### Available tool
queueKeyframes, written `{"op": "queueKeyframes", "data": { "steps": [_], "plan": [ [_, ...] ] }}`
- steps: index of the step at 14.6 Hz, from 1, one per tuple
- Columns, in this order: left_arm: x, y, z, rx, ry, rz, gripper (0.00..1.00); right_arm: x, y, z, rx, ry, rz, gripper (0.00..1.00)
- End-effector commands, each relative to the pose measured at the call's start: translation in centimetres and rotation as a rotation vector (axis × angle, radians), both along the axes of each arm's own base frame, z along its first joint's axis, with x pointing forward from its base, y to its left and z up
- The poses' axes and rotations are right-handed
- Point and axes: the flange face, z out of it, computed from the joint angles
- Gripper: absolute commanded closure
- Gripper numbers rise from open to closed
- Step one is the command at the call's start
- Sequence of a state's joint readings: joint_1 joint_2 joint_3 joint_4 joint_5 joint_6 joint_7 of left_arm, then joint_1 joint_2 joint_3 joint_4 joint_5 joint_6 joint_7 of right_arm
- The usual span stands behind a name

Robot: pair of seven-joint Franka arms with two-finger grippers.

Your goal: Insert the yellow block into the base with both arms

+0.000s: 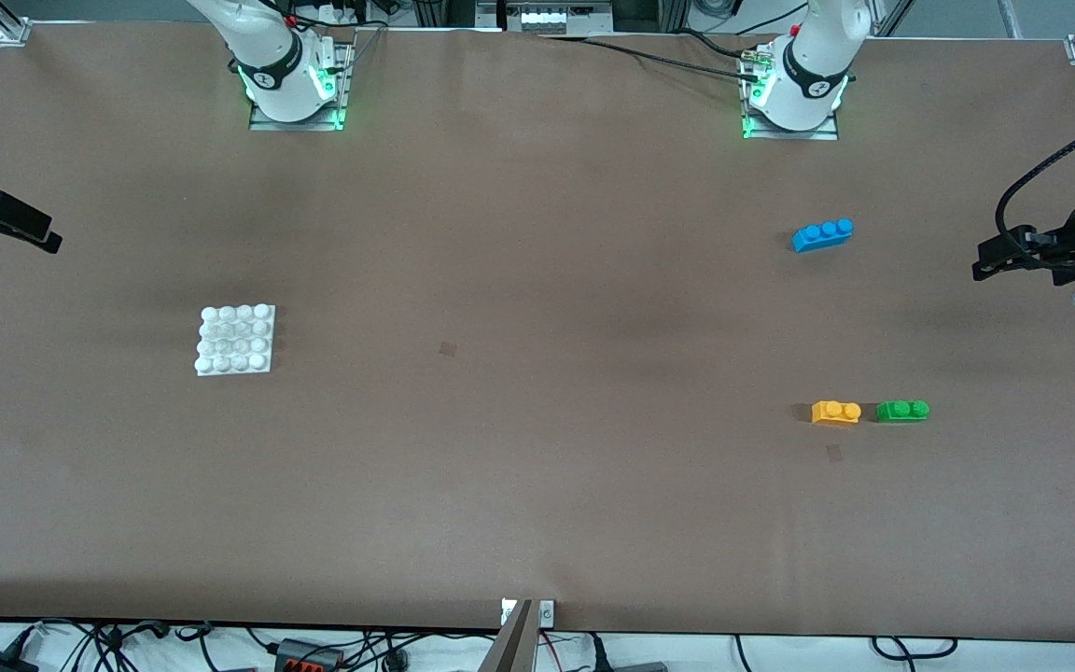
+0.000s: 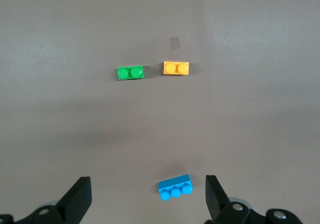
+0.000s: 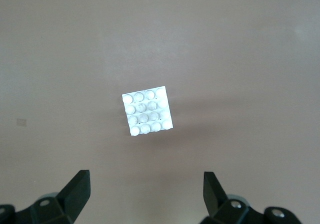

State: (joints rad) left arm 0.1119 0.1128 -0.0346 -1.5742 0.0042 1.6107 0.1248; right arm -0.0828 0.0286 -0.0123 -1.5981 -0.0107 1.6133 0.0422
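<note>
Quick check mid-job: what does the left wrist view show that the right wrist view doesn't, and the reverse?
Only the left wrist view: the yellow block beside the green brick, the blue brick, and the open left pincer. Only the right wrist view: the white base and the open right pincer. Both share the brown table; neither pincer holds anything.

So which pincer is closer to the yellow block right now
Left. The left pincer hangs open at that arm's end of the table, where the yellow block lies. The right pincer is open above the base, at its own end.
</note>
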Motion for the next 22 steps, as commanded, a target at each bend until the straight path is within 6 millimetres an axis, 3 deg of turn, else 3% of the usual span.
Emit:
{"op": "queueKeyframes", "data": {
  "steps": [1, 10, 14, 17, 19, 22],
  "plan": [
    [0.3, 0.1, 0.4, -0.018, -0.001, 0.013, 0.0, -1.0, 0.3, 0.2, 0.001, 0.017, -0.024, 0.0],
    [0.2, 0.3, 0.4, -0.018, 0.001, 0.017, 0.0, -1.1, 0.8, 0.2, 0.001, 0.031, -0.004, 0.0],
    [0.2, 0.5, 0.4, -0.02, 0.006, 0.02, 0.0, -1.7, 0.8, -1.4, -0.003, 0.149, -0.015, 0.0],
    [0.1, 0.5, 0.4, -0.02, 0.008, 0.02, 0.0, -1.2, 0.8, -1.2, 0.001, 0.146, -0.019, 0.0],
    [0.1, 0.6, 0.4, -0.02, 0.008, 0.022, 0.0, -0.2, 0.8, -2.6, -0.005, 0.162, -0.004, 0.0],
    [0.1, 0.6, 0.4, -0.023, 0.008, 0.022, 0.0, -0.1, 1.0, -3.1, 0.008, 0.181, 0.001, 0.0]
  ]
}}
